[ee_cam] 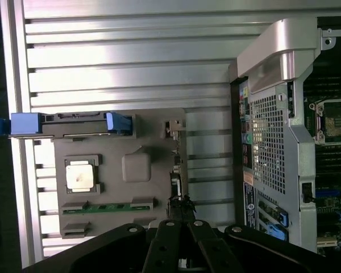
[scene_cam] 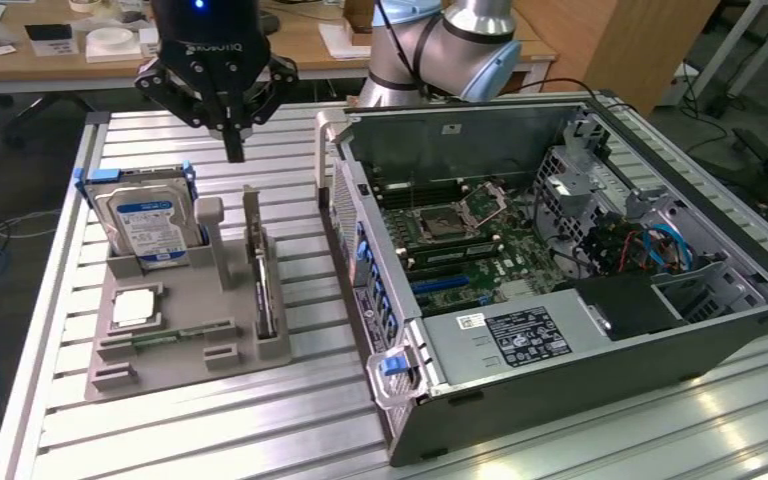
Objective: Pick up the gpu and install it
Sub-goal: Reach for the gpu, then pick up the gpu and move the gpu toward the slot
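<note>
Nearest in the exterior view, a grey holder (scene_cam: pixel 191 300) is lying on the slatted metal table (scene_cam: pixel 291 430), and a thin green memory stick (scene_cam: pixel 171 338) is sitting in a slot close to its front edge. Just behind the stick a square silver chip (scene_cam: pixel 135 308) is resting flat. The gpu (scene_cam: pixel 264 295) is standing on its edge in a slot at the holder's side towards the exterior view's right, and nothing is touching it. Further back a hard drive (scene_cam: pixel 148 225) with a blue and white label is standing upright in the holder. Beside the holder, on the exterior view's right, an open computer case (scene_cam: pixel 558 405) is lying with its board facing up. Above the gpu's side of the holder the gripper (scene_cam: pixel 233 148) is hanging over the table, its fingers pressed together and holding nothing. Farthest away a wooden desk (scene_cam: pixel 304 45) is carrying some papers.
</note>
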`<state>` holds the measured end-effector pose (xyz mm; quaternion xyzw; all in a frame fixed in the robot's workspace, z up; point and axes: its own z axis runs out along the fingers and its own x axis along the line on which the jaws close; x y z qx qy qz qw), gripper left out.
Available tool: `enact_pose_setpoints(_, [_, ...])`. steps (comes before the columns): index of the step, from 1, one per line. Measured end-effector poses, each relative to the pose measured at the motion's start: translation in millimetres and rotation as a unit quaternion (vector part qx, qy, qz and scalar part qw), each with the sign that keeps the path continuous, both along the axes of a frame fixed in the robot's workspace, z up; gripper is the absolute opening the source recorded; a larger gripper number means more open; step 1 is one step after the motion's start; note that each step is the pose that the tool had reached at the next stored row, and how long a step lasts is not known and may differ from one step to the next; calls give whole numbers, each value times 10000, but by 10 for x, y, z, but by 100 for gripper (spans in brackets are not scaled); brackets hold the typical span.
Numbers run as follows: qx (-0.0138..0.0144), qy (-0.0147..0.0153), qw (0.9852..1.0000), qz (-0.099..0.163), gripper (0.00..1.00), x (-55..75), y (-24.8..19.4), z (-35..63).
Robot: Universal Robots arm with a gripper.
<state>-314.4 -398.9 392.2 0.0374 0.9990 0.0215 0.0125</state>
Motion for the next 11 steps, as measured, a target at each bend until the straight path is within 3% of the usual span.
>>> enact_pose_setpoints(11, [0, 0, 10000, -1, 11, -1, 0, 0])
